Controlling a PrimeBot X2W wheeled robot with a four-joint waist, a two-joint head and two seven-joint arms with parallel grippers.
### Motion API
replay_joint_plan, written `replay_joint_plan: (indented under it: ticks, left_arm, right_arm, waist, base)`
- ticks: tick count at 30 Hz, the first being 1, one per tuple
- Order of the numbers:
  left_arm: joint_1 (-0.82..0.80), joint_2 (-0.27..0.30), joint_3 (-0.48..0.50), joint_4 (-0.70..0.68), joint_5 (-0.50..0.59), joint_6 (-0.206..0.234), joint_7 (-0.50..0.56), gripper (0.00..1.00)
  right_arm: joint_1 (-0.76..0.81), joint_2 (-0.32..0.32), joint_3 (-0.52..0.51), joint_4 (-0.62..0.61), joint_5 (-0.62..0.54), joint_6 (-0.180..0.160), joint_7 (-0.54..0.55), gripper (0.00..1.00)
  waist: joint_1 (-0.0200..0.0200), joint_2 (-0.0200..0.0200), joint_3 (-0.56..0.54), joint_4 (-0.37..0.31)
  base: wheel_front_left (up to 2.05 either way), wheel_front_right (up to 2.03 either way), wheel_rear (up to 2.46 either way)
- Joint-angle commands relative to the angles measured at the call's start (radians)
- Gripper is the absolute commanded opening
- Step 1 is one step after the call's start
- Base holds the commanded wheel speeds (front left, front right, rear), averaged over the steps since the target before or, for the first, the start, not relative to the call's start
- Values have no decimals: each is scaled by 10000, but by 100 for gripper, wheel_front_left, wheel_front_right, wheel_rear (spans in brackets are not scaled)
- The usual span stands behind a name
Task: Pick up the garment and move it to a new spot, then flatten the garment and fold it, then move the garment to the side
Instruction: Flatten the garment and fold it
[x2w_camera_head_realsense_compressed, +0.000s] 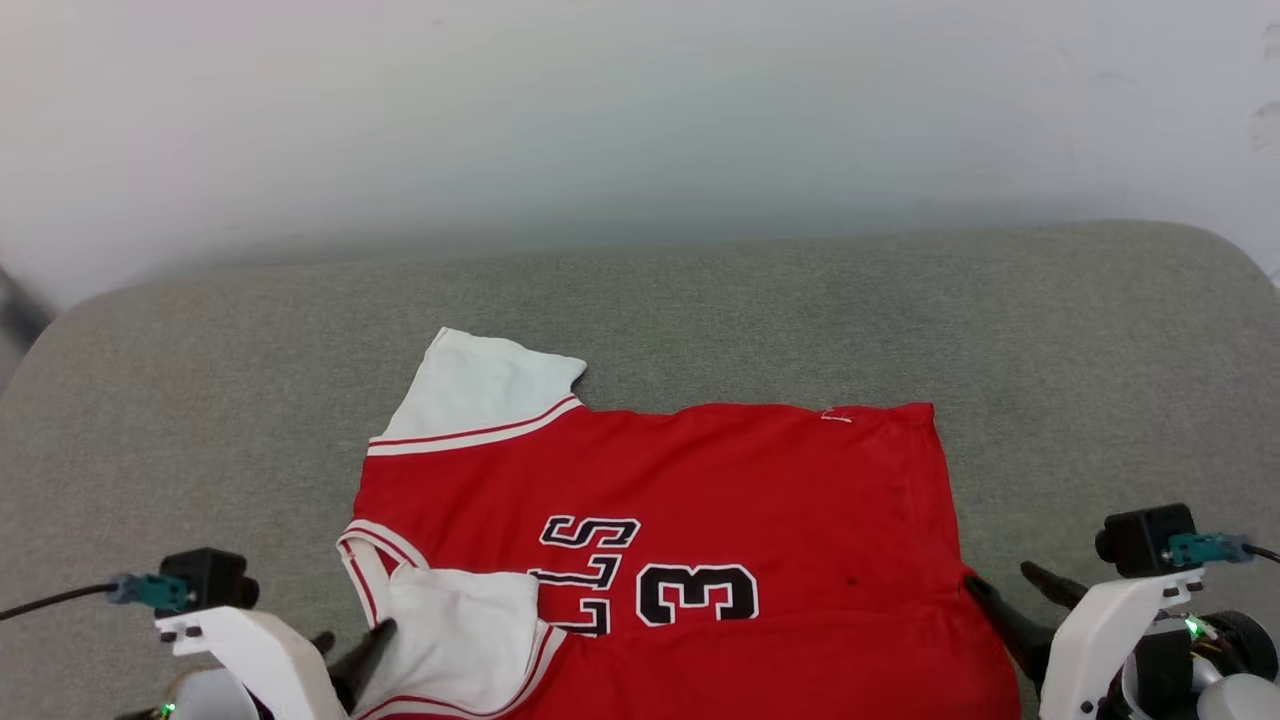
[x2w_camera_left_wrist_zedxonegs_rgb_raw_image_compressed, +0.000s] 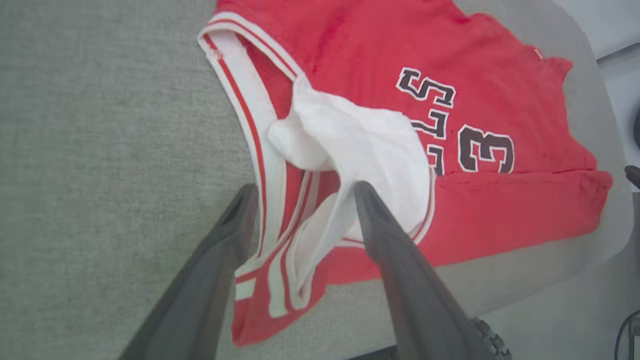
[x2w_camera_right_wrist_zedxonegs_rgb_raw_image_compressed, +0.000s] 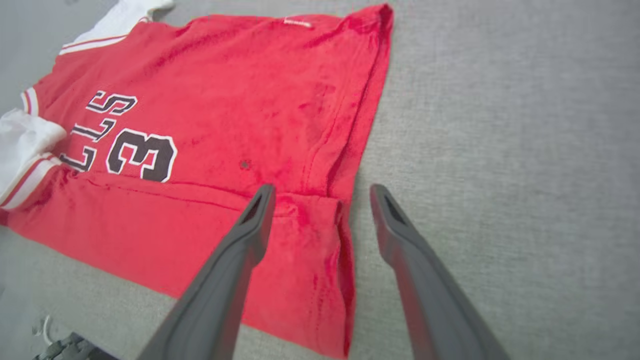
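Garment (x2w_camera_head_realsense_compressed: 700, 500) lies print-up on the grey worktop (x2w_camera_head_realsense_compressed: 1100, 350), with left claw (x2w_camera_head_realsense_compressed: 352, 645) and right claw (x2w_camera_head_realsense_compressed: 1015, 590) at its near corners. Left wrist: fingers apart above the white sleeve (x2w_camera_left_wrist_zedxonegs_rgb_raw_image_compressed: 350, 140). Right wrist: fingers apart above the hem corner (x2w_camera_right_wrist_zedxonegs_rgb_raw_image_compressed: 320, 225), probably both set to pinch for folding.

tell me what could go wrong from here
1. The left jaws stand open above the bunched white sleeve and striped collar trim together. Closing on them may grab both and fold the garment crooked.
2. The right jaws are above the doubled hem corner, half over the grey surface. They may pinch just one layer.
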Motion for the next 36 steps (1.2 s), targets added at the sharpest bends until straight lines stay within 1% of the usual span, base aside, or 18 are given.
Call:
replay_joint_plan:
  ticks: [1, 3, 4, 5, 6, 7, 11, 14, 16, 20, 24, 26, 28, 31, 34, 36]
  left_arm:
    - [-309, -66, 240, 82, 348, 173, -574, 100]
    - [-540, -243, 520, 106, 553, 336, -1231, 100]
    - [-540, -243, 520, 106, 553, 336, -1231, 100]
    - [-732, -331, 749, 84, 798, 478, -1777, 100]
    - [-893, -388, 903, 56, 918, 591, -2075, 100]
    - [-893, -388, 903, 56, 918, 591, -2075, 100]
    - [-1648, -488, 1053, -71, 1614, 886, -2881, 100]
    - [-2557, -455, 1015, 3, 2266, 1059, -3268, 100]
    - [-3217, -517, 992, 160, 2552, 1092, -3421, 100]
    - [-4676, -531, 841, 642, 2953, 1035, -3269, 100]
    - [-6076, -527, 794, 1204, 2687, 656, -2553, 100]
    - [-6717, -356, 824, 1491, 2482, 407, -1998, 100]
    - [-7340, -144, 759, 1747, 2203, 110, -1197, 100]
    - [-8090, 379, 537, 2080, 1825, -237, 433, 100]
    - [-8679, 927, 446, 2334, 1429, -207, 2092, 100]
    - [-8919, 1295, 351, 2512, 1273, -103, 3084, 100]
  right_arm:
    - [227, 218, -226, -106, -556, -2, -725, 100]
    - [263, 382, -561, -212, -1043, -4, -1371, 100]
    - [263, 382, -561, -212, -1043, -4, -1371, 100]
    - [318, 601, -944, -367, -1477, -4, -1952, 100]
    - [340, 723, -1144, -437, -1668, -4, -2182, 100]
    - [340, 723, -1144, -437, -1668, -4, -2182, 100]
    - [60, 1146, -1897, -1058, -2414, -4, -2959, 100]
    - [-285, 1436, -2321, -1686, -2848, -4, -3368, 100]
    - [-487, 1620, -2480, -2077, -3021, -4, -3540, 100]
    - [-980, 1816, -2599, -2753, -3212, -4, -3647, 100]
    - [-1355, 1931, -2635, -3181, -3239, -4, -3691, 100]
    - [-1448, 1972, -2652, -3299, -3237, -4, -3641, 100]
    - [-1565, 1989, -2613, -3396, -3190, -4, -3634, 100]
    - [-1672, 2024, -2542, -3454, -3139, -4, -3601, 100]
    - [-1764, 2059, -2437, -3490, -3057, -4, -3634, 100]
    - [-1823, 2093, -2332, -3494, -2951, -4, -3661, 100]
  waist:
    - [1, -1, -14, -137]
    - [1, -1, 5, -258]
    - [1, -1, 5, -258]
    - [1, -1, 52, -380]
    - [1, -1, 121, -440]
    - [1, -1, 121, -440]
    - [1, -1, 674, -684]
    - [1, -1, 1368, -869]
    - [1, -1, 1865, -979]
    - [1, -1, 2901, -1229]
    - [1, -1, 3681, -1435]
    - [1, -1, 3995, -1548]
    - [1, -1, 4266, -1666]
    - [1, -1, 4597, -1837]
    - [1, -1, 4917, -2014]
    - [1, -1, 5121, -2135]
  base:
    - [0, 0, 0]
    - [0, 0, 0]
    - [0, 0, 0]
    - [0, 0, 0]
    - [0, 0, 0]
    - [0, 0, 0]
    - [0, 0, 0]
    - [0, 0, 0]
    - [0, 0, 0]
    - [0, 0, 0]
    - [0, 0, 0]
    - [0, 0, 0]
    - [0, 0, 0]
    - [0, 0, 0]
    - [0, 0, 0]
    - [0, 0, 0]
